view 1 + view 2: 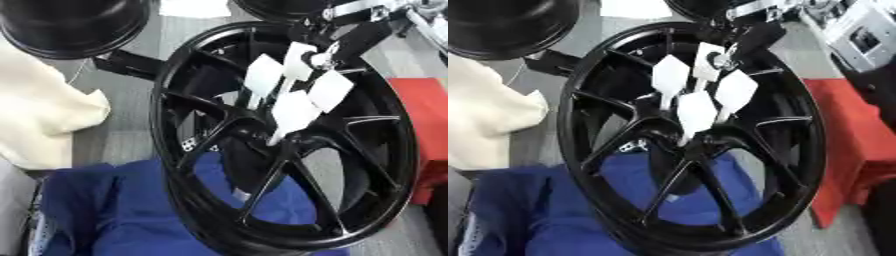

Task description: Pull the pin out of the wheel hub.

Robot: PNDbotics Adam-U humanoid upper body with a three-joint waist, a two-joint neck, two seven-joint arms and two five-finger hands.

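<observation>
Reaching in from the upper right, the right hand (328, 56) hangs above the black wheel hub (262, 131), its black fingertips at the head of the rearmost of the white-headed pins standing in the hub.

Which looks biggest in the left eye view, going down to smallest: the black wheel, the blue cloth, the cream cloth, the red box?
1. Black wheel.
2. Blue cloth, though the wheel hides part of it.
3. Cream cloth, cut off by the picture's edge.
4. Red box, cut off too.
</observation>
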